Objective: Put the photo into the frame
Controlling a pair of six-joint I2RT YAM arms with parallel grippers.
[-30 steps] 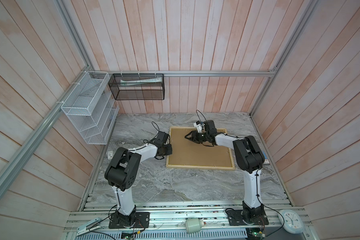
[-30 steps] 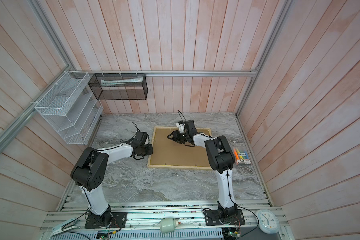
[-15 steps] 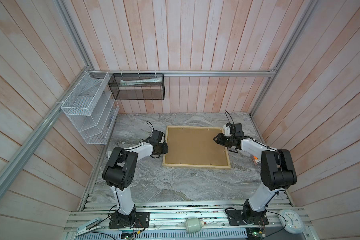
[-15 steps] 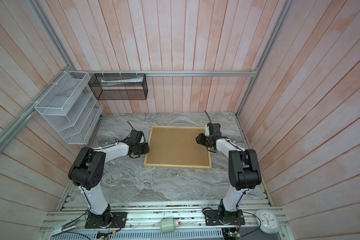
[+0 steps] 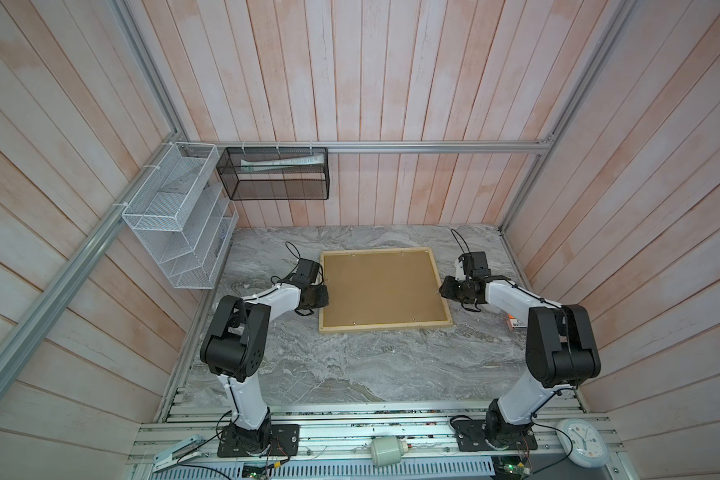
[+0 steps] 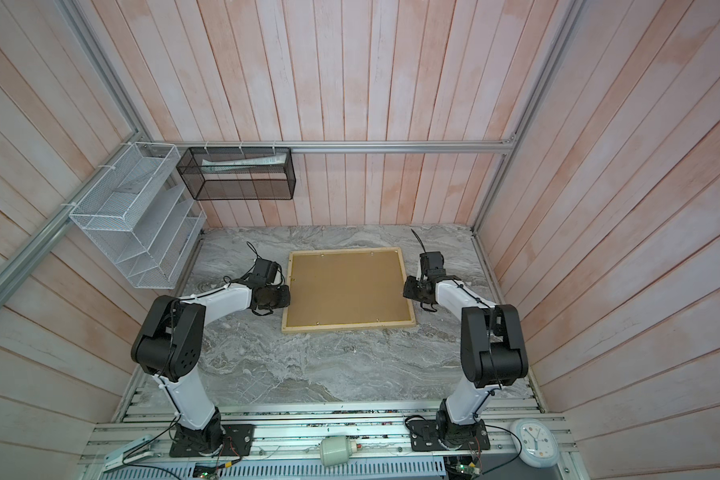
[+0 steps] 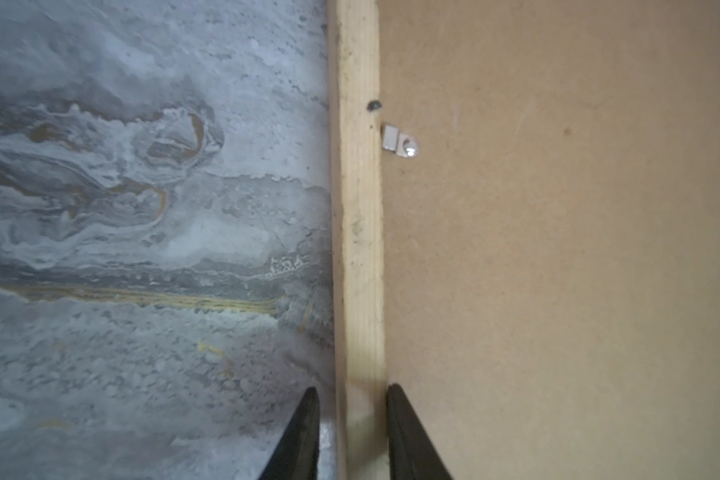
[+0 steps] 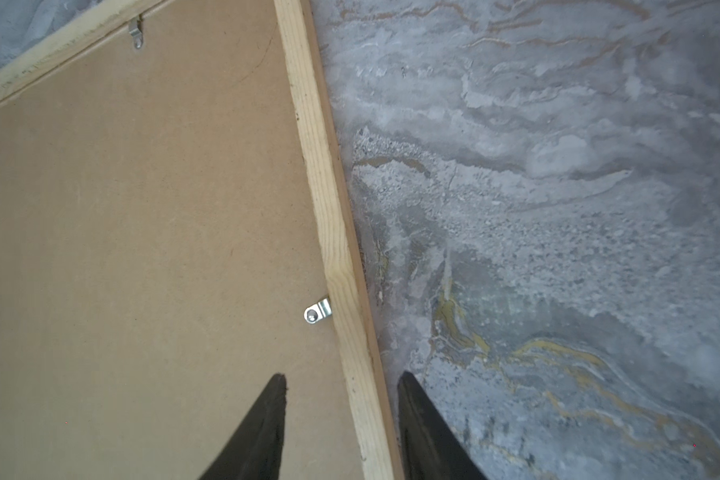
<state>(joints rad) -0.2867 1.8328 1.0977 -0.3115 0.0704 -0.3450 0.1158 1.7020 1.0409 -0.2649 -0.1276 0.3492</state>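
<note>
The frame (image 5: 383, 291) (image 6: 348, 289) lies back up on the marble table, pale wood rails around a brown fibreboard back. My left gripper (image 5: 323, 297) (image 6: 287, 297) (image 7: 352, 387) is open and straddles the left rail (image 7: 358, 208), with a slight gap at the outer finger. My right gripper (image 5: 442, 289) (image 6: 406, 291) (image 8: 342, 375) is open astride the right rail (image 8: 329, 216), with one finger over the back and the other over the table. Small metal clips (image 7: 400, 141) (image 8: 317, 311) sit at the rails. The photo is hidden.
A white wire rack (image 5: 175, 216) and a black mesh basket (image 5: 273, 174) hang on the back-left walls. A small orange box (image 5: 516, 324) lies by the right wall behind my right arm. A clock (image 5: 582, 442) rests on the front rail.
The frame slid left and turned a little counter-clockwise. My right gripper moved from the frame's far middle to its right rail. My left jaws loosened on the left rail.
</note>
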